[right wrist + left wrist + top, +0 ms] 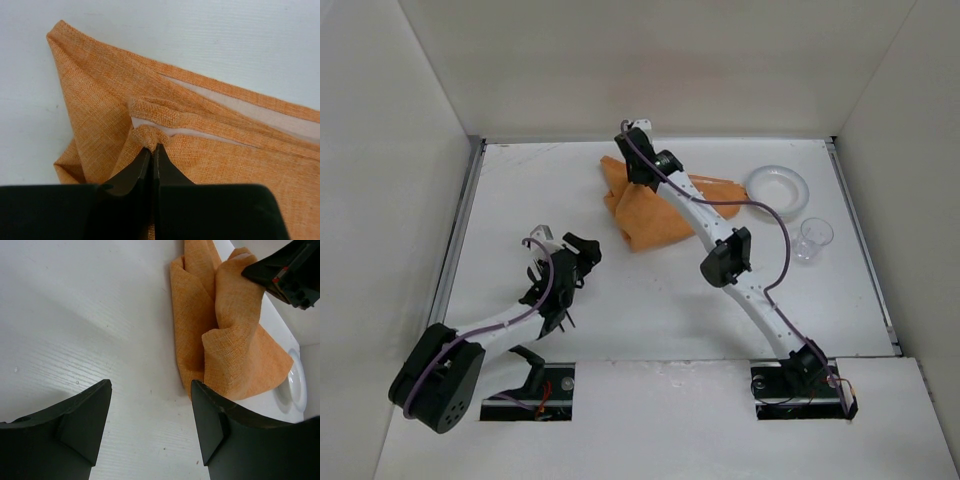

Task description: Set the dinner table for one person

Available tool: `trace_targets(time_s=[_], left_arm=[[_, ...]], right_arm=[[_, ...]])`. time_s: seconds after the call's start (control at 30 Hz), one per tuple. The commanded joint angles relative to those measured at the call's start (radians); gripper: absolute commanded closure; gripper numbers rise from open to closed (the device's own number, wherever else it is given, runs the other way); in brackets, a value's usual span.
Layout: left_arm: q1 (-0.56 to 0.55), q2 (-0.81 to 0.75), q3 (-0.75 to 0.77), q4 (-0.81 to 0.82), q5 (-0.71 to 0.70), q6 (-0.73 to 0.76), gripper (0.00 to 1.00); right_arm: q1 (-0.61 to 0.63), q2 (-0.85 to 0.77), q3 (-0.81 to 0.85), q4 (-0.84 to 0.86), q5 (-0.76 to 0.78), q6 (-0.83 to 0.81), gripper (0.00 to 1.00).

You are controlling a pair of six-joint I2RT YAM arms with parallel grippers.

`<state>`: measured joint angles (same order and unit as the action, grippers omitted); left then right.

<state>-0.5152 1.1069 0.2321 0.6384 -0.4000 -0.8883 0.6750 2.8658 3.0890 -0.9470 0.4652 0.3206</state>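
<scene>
The orange cloth (642,226) lies crumpled at the back middle of the white dinner table (530,190). My right gripper (634,141) is at the cloth's far edge. In the right wrist view this gripper (153,148) is shut, pinching a bunched fold of the cloth (100,90). My left gripper (583,250) hangs over bare table left of the cloth. In the left wrist view it (150,390) is open and empty, and the cloth (235,350) lies just beyond its right finger. A white plate (778,186) and a clear cup (812,238) stand at the back right.
The right arm (720,240) stretches diagonally over the cloth's right part. Metal strips (460,230) run along the table's side edges, with white walls all round. The plate's rim (296,385) shows past the cloth in the left wrist view.
</scene>
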Motion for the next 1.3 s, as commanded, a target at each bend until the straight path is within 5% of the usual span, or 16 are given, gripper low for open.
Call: trace_targets(time_s=[0.0, 0.27, 0.43, 0.57, 0.7, 0.93, 1.27], left_arm=[[0.005, 0.001, 0.062, 0.008, 0.000, 0.015, 0.38], [0.037, 0.070, 0.205, -0.062, -0.013, 0.023, 0.38], [0.063, 0.166, 0.288, -0.052, -0.016, -0.003, 0.39], [0.093, 0.261, 0.348, -0.033, -0.002, -0.061, 0.43], [0.116, 0.353, 0.420, 0.000, 0.087, -0.081, 0.51], [0.083, 0.403, 0.444, 0.001, 0.158, -0.060, 0.55], [-0.042, 0.462, 0.553, -0.126, 0.148, 0.188, 0.72]], right_arm=[[0.011, -0.155, 0.073, -0.097, 0.033, -0.006, 0.96], [0.011, -0.269, 0.070, -0.324, -0.063, 0.037, 1.00], [0.014, -0.394, -0.094, -0.345, -0.007, 0.035, 1.00], [0.014, -0.609, -0.445, -0.248, 0.000, 0.021, 1.00], [0.013, -0.915, -0.995, 0.063, -0.049, 0.029, 1.00], [0.018, -1.302, -1.678, 0.432, -0.005, 0.162, 0.98], [0.105, -1.675, -2.368, 0.772, 0.075, 0.555, 0.94]])
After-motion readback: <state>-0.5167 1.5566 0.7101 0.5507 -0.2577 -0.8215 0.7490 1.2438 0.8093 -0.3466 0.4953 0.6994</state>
